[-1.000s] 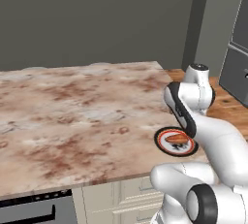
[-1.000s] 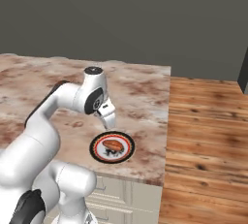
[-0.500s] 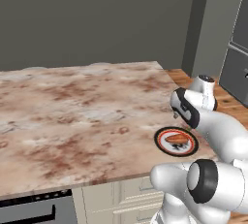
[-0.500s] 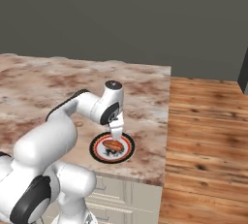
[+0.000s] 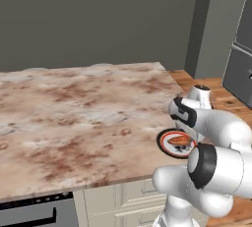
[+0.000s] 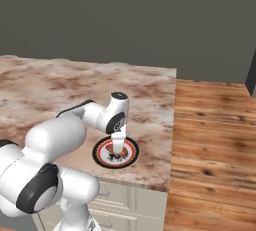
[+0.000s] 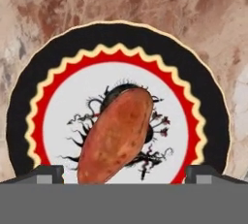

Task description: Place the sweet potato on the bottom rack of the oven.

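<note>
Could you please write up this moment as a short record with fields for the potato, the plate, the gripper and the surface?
sweet potato: lies at the middle of the plate, uncovered, not gripped
plate: round, black and red rim, near the counter's edge
gripper: directly above the potato, open, finger tips either side of it
counter: brown marbled top, bears the plate
task stage: potato not yet picked up
</note>
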Controlling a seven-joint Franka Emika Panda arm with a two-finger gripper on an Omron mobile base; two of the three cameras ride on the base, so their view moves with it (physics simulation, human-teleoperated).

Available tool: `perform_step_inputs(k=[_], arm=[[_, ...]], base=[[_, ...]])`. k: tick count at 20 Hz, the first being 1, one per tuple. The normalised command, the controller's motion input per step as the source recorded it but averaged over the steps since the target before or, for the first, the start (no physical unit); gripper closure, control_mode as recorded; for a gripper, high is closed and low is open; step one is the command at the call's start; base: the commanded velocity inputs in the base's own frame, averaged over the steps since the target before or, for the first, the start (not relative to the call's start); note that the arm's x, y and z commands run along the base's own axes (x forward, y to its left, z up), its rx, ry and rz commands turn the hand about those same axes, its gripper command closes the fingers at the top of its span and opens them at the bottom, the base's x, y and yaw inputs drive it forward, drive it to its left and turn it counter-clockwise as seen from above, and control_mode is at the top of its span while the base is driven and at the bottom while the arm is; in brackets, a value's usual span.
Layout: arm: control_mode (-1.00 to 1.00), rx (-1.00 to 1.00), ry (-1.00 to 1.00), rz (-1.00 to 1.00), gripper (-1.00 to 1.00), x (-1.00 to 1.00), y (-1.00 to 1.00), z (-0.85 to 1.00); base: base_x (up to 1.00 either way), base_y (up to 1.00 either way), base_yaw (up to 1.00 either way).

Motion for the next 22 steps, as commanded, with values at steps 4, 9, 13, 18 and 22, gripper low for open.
perform_step_inputs(k=[4,9,13,18,22], arm=[[-1.0,0.0,0.0,-0.06,-1.0,0.14,-0.03,-0.38],[-1.0,0.0,0.0,-0.03,-1.0,0.11,-0.06,-0.34],[-1.0,0.0,0.01,-0.01,-1.0,0.01,0.0,-0.37],[-1.0,0.0,0.0,0.0,-1.0,0.0,0.0,-0.24],[-1.0,0.01,0.0,0.0,1.0,0.0,0.0,-0.24]], base=[[0.0,0.0,0.0],[0.0,0.0,0.0],[0.0,0.0,0.0],[0.0,0.0,0.0],[0.0,0.0,0.0]])
